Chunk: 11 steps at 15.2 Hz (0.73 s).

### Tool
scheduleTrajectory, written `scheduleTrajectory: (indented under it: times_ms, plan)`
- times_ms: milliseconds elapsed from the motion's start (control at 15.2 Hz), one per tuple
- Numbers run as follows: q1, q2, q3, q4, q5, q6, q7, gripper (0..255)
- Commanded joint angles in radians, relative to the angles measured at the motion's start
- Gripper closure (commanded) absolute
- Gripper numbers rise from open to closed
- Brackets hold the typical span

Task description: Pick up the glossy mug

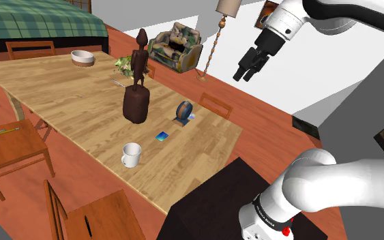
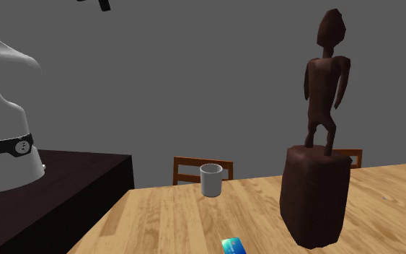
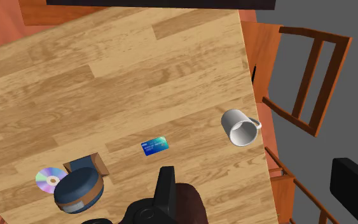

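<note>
Blue card (image 2: 233, 247) partly beyond second exterior view's edge

— How many mugs lie down before the gripper (image 1: 245, 73)?
— One mug (image 1: 131, 155). Nearer the gripper than that: one card (image 1: 161, 136), one disc (image 3: 49, 179), one round blue thing (image 3: 79, 189), one statue (image 1: 138, 78).
— And far beyond the statue from it?
— One bowl (image 1: 82, 57), one armchair (image 1: 175, 46).
— Chairs?
— At least four chairs (image 1: 13, 146); one table (image 1: 61, 102).
</note>
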Motion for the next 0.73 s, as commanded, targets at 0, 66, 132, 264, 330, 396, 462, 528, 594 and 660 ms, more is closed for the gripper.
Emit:
scheduleTrajectory:
  times_ms: [0,66,132,264,330,396,462,528,594,660]
  plan:
    - [0.0,0.0,0.0,0.0,0.0,0.0,0.0,0]
    - [0.002,0.011,0.01,-0.022,0.005,0.032,0.007,0]
    - [0.005,0.023,0.02,-0.042,0.009,0.065,0.014,0]
    - [0.01,0.053,0.04,-0.079,0.018,0.13,0.029,0]
    - [0.013,0.069,0.05,-0.096,0.023,0.163,0.036,0]
    - [0.016,0.088,0.059,-0.111,0.028,0.197,0.043,0]
    - [0.019,0.108,0.069,-0.125,0.032,0.23,0.05,0]
    - [0.022,0.129,0.079,-0.138,0.037,0.264,0.057,0]
    - [0.025,0.152,0.089,-0.149,0.041,0.298,0.064,0]
    - [0.029,0.176,0.098,-0.159,0.045,0.331,0.07,0]
